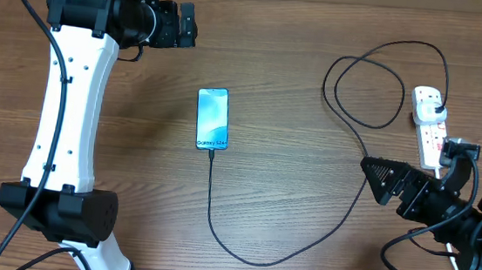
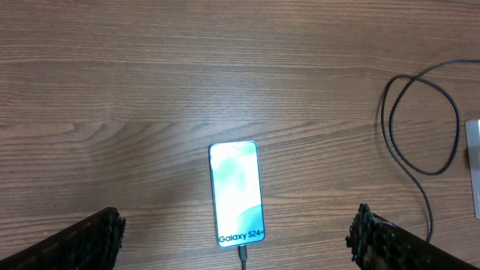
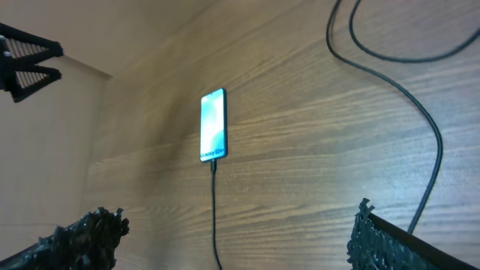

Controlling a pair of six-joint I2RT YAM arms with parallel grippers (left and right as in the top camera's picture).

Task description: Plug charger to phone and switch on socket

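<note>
**Overhead view.** The phone (image 1: pixel 212 119) lies flat and screen-up, lit, about mid-surface and somewhat nearer the far edge of the surface (image 1: pixel 319 37) than the near one. The charger (image 1: pixel 252 260) meets the phone's near end and sweeps toward the near edge. It then swings back toward the right edge, loops, and ends in a white plug seated on the socket (image 1: pixel 431 127). The socket lies along the right edge, toward the far right corner. In my judgement the generous slack puts no pull on the phone.

The left tool (image 1: pixel 179 25) hangs by the far edge, left of the phone, touching nothing. The right tool (image 1: pixel 383 178) sits near the socket's near end, clear of the cable. That is a plausible station for working the switch. The switch position is too small to read.

**Left wrist view.** Both fingers (image 2: pixel 94 240) stand at the lower corners, spread wide and empty. The phone is centred below them. The connector appears seated in the phone's near end, so the plugging step looks done.

**Right wrist view.** The fingers (image 3: pixel 82 236) are likewise wide apart and hold nothing. The camera faces the phone and cable, and the socket is out of frame. I judge that this tool must turn toward the right edge before it can press the switch.
</note>
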